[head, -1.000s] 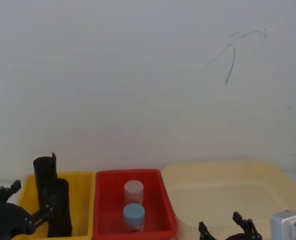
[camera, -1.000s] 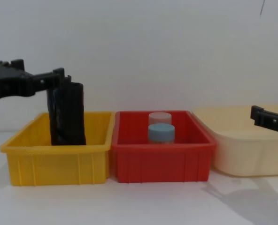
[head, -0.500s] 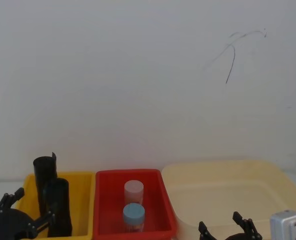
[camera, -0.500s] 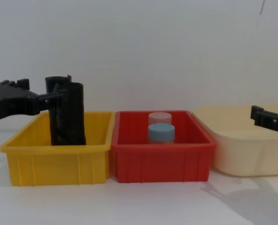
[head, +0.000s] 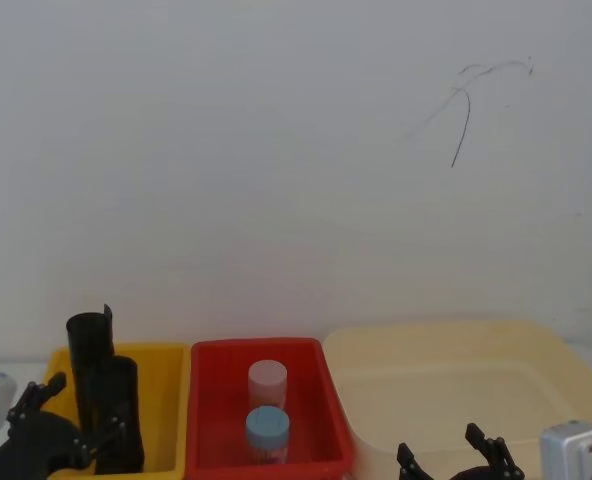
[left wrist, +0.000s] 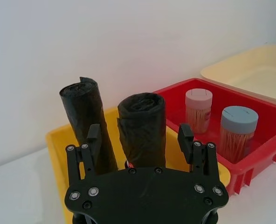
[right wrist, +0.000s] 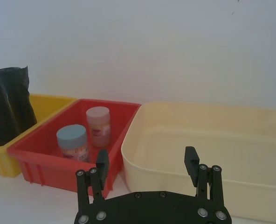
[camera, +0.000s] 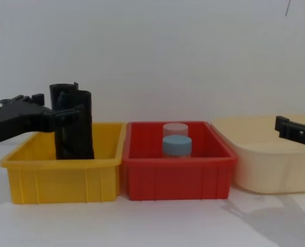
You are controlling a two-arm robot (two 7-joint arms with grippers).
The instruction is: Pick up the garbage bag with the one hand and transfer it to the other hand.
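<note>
Fingers [left wrist: 186,140] of your left gripper [left wrist: 139,135] were spread, gripping nothing. The garbage bag [left wrist: 142,116] stood upright in the yellow bin [left wrist: 54,140], straight ahead between them. Your right gripper [right wrist: 147,161], also spread, sat well apart from that bin.

You faced a plain white wall [head: 276,150], bare but for a thin dark curved mark [head: 465,125] high on its right. Your desk [camera: 168,226] was white too, with soft grey shadows [camera: 266,213] lying across its right front.
</note>
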